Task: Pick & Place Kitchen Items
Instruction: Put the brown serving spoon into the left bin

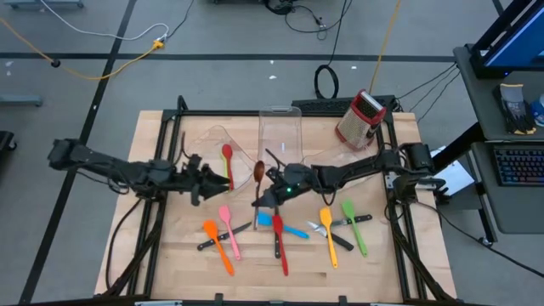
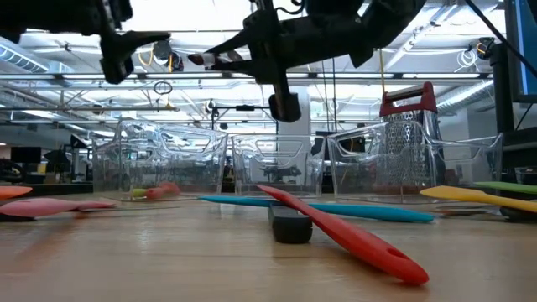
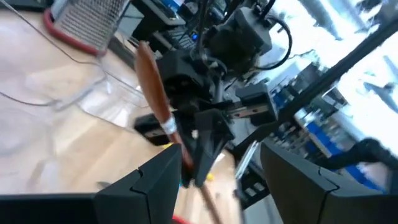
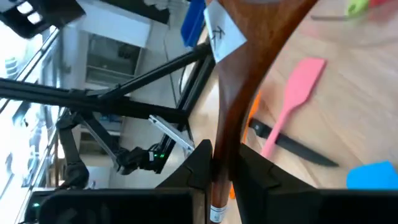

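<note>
Clamping the brown spoon (image 1: pixel 258 173), right tool (image 1: pixel 274 192) hovers mid-bench; left tool (image 1: pixel 204 181) moves nearby; most utensils unsorted, red spoon (image 1: pixel 227 158) binned.

A grey floor (image 1: pixel 212 34) strewn with cables (image 1: pixel 127 51) surrounds the wooden table (image 1: pixel 170 255). A desk with a keyboard (image 1: pixel 518 166) stands alongside. Overhead, steel trusses (image 2: pixel 84 80) and ceiling lights (image 2: pixel 50 38).

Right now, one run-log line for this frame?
right gripper: shut on brown spoon, lifted over table center | left gripper: open, empty, hovering beside it | other utensils: on table
</note>
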